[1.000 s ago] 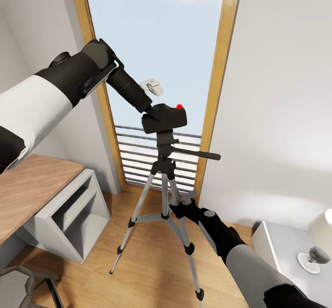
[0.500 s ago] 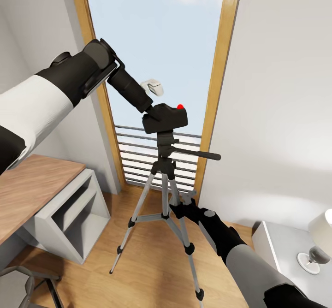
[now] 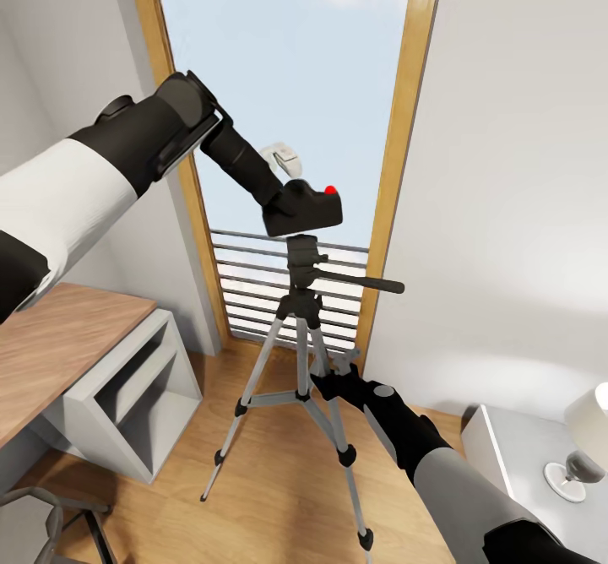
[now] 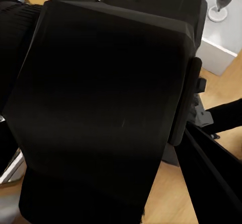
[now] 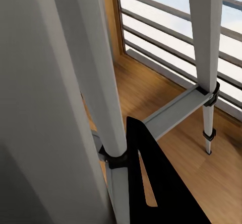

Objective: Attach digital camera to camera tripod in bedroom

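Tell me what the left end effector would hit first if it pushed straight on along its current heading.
Probably the camera tripod's head. The left end effector points down and rightward, holding the digital camera just above it, so the camera's underside would likely meet the head first. Depth is uncertain in the head view.

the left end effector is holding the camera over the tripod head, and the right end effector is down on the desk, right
Not quite. The left end effector does hold the digital camera over the camera tripod head, but the right end effector is at a tripod leg, not on the desk. The head view shows this.
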{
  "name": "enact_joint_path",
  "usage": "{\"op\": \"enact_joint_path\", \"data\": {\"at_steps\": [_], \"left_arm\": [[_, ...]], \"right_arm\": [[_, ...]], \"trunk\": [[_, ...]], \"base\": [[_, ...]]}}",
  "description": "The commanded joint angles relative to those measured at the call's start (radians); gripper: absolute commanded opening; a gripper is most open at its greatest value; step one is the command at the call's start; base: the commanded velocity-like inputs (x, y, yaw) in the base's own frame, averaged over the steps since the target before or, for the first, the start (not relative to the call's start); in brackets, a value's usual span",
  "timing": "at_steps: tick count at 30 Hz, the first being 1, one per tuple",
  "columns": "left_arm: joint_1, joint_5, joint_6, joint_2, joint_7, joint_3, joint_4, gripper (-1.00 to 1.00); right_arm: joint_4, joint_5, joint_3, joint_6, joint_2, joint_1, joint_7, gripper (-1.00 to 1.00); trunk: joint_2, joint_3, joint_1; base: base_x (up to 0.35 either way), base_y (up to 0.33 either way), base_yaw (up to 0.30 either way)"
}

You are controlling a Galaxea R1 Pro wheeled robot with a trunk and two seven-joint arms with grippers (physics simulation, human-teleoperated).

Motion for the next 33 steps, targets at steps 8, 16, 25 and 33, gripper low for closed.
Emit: {"op": "enact_joint_path", "data": {"at_steps": [8, 16, 25, 33], "left_arm": [[-0.001, 0.016, -0.013, 0.001, 0.003, -0.006, 0.007, -1.00], [-0.001, 0.015, -0.026, 0.009, -0.016, -0.005, -0.001, -1.00], [-0.001, 0.013, -0.037, 0.015, -0.030, -0.007, -0.004, -1.00], [-0.001, 0.013, -0.037, 0.015, -0.032, -0.009, -0.001, -1.00]], "right_arm": [[-0.001, 0.001, -0.001, 0.006, 0.000, -0.001, 0.001, -1.00], [0.000, -0.001, -0.001, 0.006, 0.000, -0.001, 0.001, -1.00], [0.000, -0.002, -0.001, 0.006, 0.000, -0.001, 0.000, -1.00], [-0.001, -0.003, -0.001, 0.006, 0.000, -0.001, 0.000, -1.00]], "trunk": [[-0.002, -0.002, 0.001], [-0.002, -0.002, 0.001], [-0.002, -0.002, 0.001], [-0.002, -0.002, 0.001]], "base": [[0.000, 0.000, 0.000], [0.000, 0.000, 0.000], [0.000, 0.000, 0.000], [0.000, 0.000, 0.000]]}}
